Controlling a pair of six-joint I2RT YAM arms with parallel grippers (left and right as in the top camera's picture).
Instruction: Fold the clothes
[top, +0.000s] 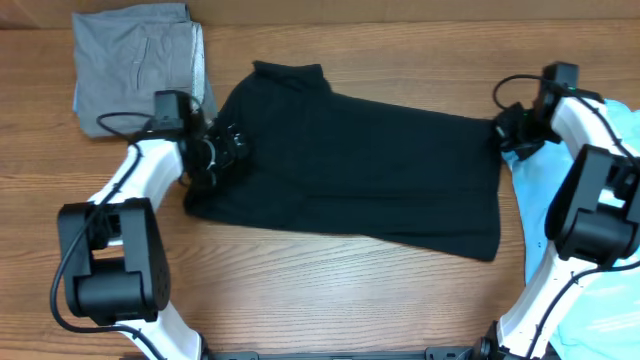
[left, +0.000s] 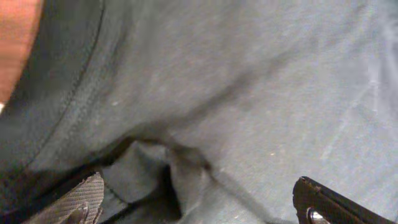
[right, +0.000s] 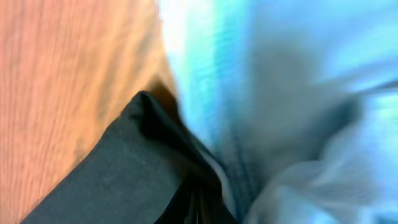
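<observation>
The black T-shirt (top: 360, 165) lies spread across the wooden table (top: 300, 290), collar towards the left. My left gripper (top: 225, 150) sits low over its left edge. In the left wrist view this gripper (left: 199, 202) is open, its fingers (left: 78, 198) wide apart over a small ridge of black cloth (left: 249, 81). My right gripper (top: 505, 135) is at the shirt's far right corner. The right wrist view shows it (right: 196, 208) shut on a pinched fold of the black T-shirt (right: 124, 180).
A folded grey garment (top: 135, 60) lies at the back left, just behind the left arm. A light-blue T-shirt (top: 525, 200) lies crumpled under the right arm, touching the black shirt's right edge (right: 280, 74). Bare wood (right: 62, 74) shows beside it.
</observation>
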